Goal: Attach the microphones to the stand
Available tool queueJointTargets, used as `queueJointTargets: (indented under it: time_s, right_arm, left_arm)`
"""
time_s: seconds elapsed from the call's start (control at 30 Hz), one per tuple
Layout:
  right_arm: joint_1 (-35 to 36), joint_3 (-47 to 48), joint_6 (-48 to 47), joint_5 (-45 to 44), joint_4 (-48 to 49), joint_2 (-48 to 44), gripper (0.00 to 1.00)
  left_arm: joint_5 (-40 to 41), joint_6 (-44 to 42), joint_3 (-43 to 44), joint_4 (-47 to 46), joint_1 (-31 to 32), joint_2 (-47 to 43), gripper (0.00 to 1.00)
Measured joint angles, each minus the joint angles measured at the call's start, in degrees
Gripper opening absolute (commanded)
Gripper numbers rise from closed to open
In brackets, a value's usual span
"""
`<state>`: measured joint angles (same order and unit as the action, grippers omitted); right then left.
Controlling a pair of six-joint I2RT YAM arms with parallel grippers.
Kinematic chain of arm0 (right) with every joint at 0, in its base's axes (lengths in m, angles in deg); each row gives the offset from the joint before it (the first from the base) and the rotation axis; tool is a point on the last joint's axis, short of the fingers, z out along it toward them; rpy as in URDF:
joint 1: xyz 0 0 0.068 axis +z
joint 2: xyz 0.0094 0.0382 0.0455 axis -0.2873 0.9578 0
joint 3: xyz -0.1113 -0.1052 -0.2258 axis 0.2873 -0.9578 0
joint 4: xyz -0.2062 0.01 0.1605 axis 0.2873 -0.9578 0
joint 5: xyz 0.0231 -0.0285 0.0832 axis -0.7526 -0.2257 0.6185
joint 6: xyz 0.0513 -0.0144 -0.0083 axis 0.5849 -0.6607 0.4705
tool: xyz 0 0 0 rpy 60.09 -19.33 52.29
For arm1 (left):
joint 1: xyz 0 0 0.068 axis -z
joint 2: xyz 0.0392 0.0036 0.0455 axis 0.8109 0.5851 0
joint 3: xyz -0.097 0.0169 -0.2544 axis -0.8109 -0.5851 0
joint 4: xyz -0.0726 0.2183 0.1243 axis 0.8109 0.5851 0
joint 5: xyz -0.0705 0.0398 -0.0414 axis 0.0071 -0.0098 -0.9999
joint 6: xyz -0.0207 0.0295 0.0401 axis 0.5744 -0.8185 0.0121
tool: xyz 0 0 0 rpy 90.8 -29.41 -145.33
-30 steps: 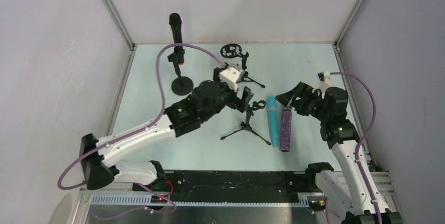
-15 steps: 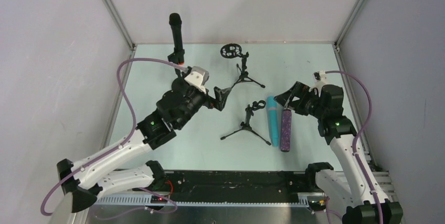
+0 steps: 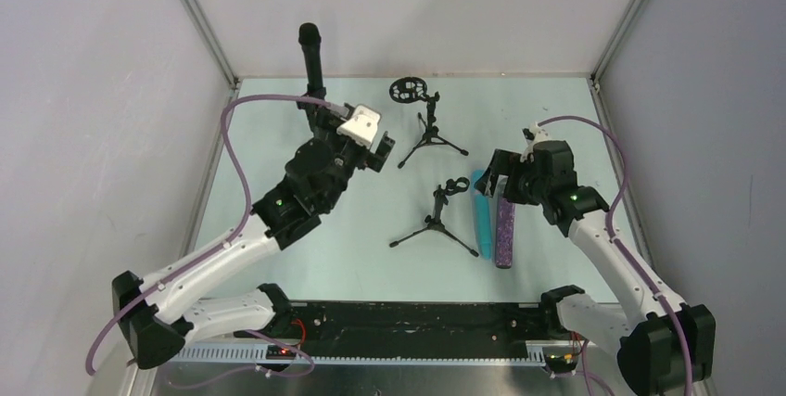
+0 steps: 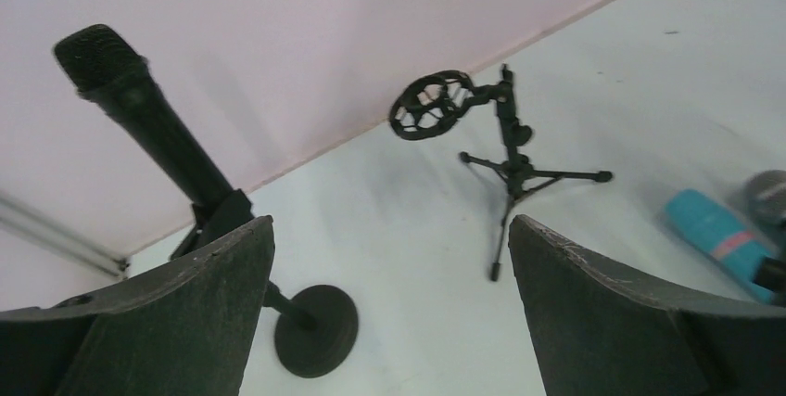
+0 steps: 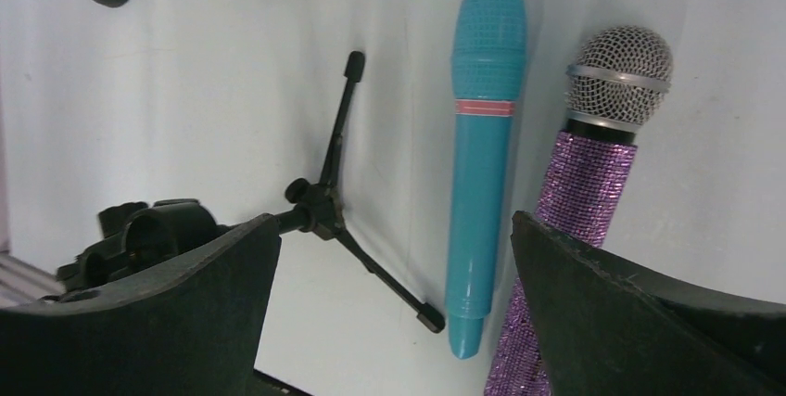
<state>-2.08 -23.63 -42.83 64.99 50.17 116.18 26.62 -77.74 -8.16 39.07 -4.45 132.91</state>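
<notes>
Now your right hand (image 3: 492,176) hovers released over the cyan-blue microphone (image 3: 482,215) and purple microphone (image 3: 505,229) lying right of the tripod stand (image 3: 436,220), ready to pick; your left hand (image 3: 380,153), also released, faces the mounted black microphone (image 3: 310,53).

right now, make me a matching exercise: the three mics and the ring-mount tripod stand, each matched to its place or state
1. black microphone
2. cyan microphone
3. purple glitter microphone
4. ring-mount tripod stand

a. lying flat, next to the clip tripod stand
b. upright in the round-base stand
c. standing with nothing in it
d. lying flat, right of the cyan one

Pairs: 1-b, 2-a, 3-d, 4-c
</notes>
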Motion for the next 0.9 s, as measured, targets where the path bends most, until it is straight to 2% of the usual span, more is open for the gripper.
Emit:
queueJointTargets:
  time_s: [0.23, 0.57, 0.9]
  right_arm:
    - [1.1, 0.4, -2.0, -5.0, -1.7, 2.8, 0.98]
    - [2.6, 0.9, -1.8, -5.3, -1.3, 9.8, 0.95]
    - [5.7, 5.6, -2.4, -6.6, -1.1, 20.6, 0.84]
  left_arm:
    - [-1.3, 3.6, 4.9, 0.2, -7.7, 4.4, 1.00]
    - [-10.2, 23.9, 6.5, 0.0, -22.6, 8.5, 1.00]
    - [-16.3, 33.1, 2.9, 0.3, -24.0, 11.0, 1.00]
